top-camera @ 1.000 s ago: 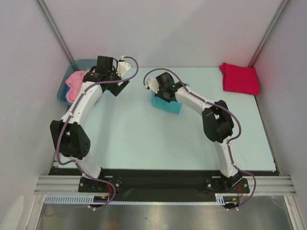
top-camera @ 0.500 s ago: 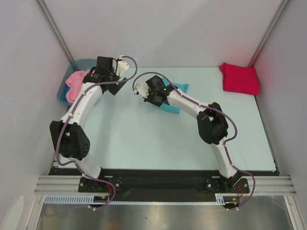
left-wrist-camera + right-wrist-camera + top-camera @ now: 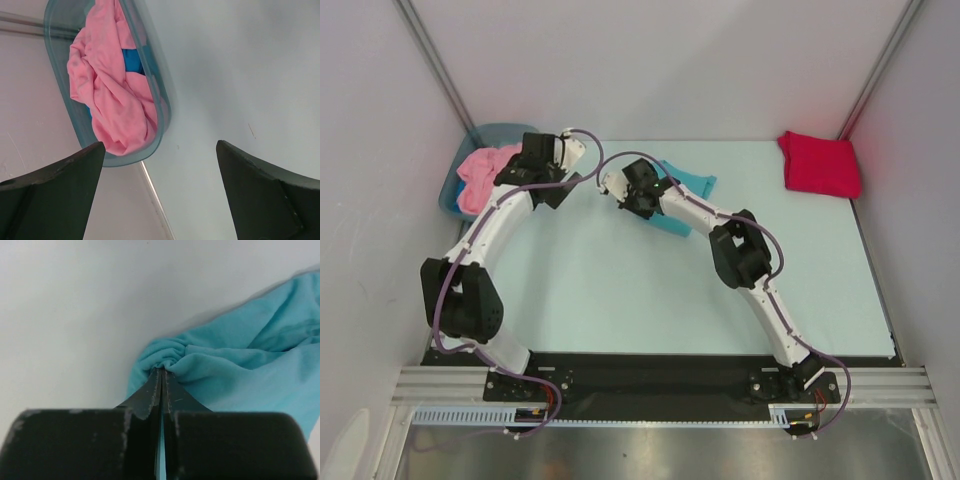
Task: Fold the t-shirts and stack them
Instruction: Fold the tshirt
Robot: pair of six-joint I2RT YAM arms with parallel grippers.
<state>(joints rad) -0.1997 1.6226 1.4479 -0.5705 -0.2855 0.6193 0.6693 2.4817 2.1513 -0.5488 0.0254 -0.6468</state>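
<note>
Slipping is the worry: the right gripper (image 3: 162,371) pinches only a small bunched edge of the soft turquoise cloth t-shirt (image 3: 240,365) on the pale table (image 3: 75,300), while the left gripper (image 3: 157,147) hangs wide apart.

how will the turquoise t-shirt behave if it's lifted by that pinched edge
Probably floppy: the turquoise t-shirt bunches into wrinkles where the right gripper has its jaws shut on it. Likely light, since a thin pinch of cloth holds it. The rest would likely trail and sag, as it lies loosely creased on the table.
</note>
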